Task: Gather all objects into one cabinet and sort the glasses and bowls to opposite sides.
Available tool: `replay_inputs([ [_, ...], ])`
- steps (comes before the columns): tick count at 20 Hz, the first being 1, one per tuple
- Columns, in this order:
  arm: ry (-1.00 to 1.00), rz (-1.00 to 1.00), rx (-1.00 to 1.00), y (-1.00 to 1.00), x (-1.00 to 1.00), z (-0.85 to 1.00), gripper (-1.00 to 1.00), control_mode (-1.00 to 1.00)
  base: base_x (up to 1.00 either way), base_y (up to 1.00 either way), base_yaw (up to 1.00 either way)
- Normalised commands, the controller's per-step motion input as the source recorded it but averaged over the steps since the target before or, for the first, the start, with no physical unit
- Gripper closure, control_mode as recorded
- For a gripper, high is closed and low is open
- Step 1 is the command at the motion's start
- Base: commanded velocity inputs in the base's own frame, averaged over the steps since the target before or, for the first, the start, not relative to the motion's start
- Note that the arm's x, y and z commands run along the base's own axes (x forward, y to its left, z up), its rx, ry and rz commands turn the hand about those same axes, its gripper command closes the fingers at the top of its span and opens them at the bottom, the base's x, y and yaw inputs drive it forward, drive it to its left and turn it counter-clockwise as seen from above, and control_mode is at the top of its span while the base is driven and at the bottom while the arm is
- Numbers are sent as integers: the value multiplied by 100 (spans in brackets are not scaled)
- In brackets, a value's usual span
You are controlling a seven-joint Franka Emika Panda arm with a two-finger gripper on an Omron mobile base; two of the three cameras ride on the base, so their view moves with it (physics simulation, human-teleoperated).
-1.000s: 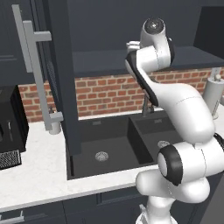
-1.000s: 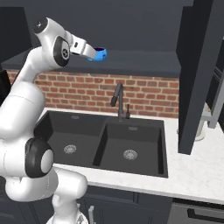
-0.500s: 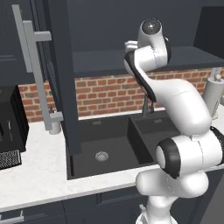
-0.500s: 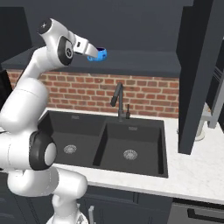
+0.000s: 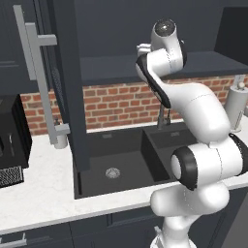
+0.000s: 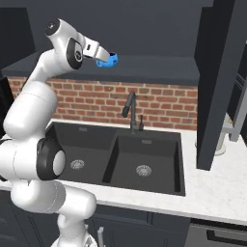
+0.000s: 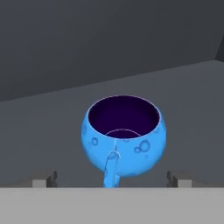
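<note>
Blue bowl [image 7: 123, 139], speckled and dark inside, sits between my open fingers at cabinet height.
I've moved my arm slightly since a second ago; the bowl rests on the cabinet shelf [image 6: 159, 68].

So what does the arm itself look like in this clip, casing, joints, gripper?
Glossy white rounded arm segments with dark charcoal joint bands and a dark round cap on the top joint. The gripper has a white angular body. No cables or markings are visible.
</note>
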Motion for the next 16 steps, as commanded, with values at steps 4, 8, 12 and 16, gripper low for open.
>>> replay_inputs([
  [4, 0, -5, 0, 0, 0, -20, -100, -100, 0, 0, 0],
  [8, 0, -5, 0, 0, 1, -21, -100, -100, 0, 0, 0],
  [12, 0, 0, 0, 0, 16, 0, -100, -100, 0, 0, 0],
  [16, 0, 0, 0, -5, 45, 0, -100, -100, 0, 0, 0],
])
